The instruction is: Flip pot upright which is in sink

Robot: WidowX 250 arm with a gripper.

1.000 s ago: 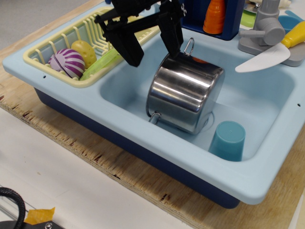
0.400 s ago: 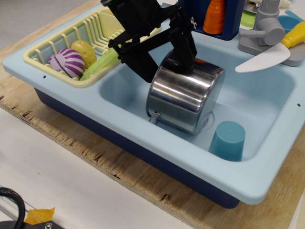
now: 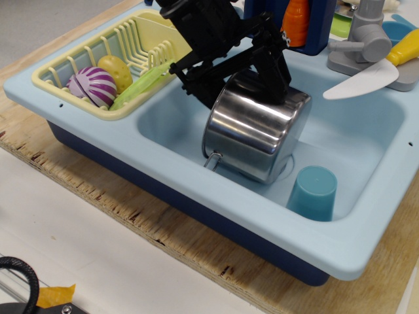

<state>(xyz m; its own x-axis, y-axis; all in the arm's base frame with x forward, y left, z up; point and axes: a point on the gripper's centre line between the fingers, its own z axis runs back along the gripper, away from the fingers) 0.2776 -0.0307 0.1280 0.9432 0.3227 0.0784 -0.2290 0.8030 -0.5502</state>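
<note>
The shiny steel pot (image 3: pixel 252 134) lies tilted in the basin of the light blue sink (image 3: pixel 167 121), on its side, with one wire loop handle at its lower left. My black gripper (image 3: pixel 243 88) is open and low over the pot's upper far end. One finger (image 3: pixel 208 98) is at the pot's left side and the other (image 3: pixel 276 73) is at its upper right edge. The gripper hides the pot's upper handle. I cannot tell whether the fingers touch the pot.
A teal cup (image 3: pixel 313 191) stands upside down in the basin's near right corner, close to the pot. A pale yellow dish rack (image 3: pixel 55 69) with toy vegetables is at the left. A grey faucet (image 3: pixel 360 46), a toy knife (image 3: pixel 363 80) and an orange carrot (image 3: pixel 296 23) are at the back right.
My gripper has moved right and down, from left of and above the pot to straddling its upper end. It now covers the upper handle. The pot has barely shifted.
</note>
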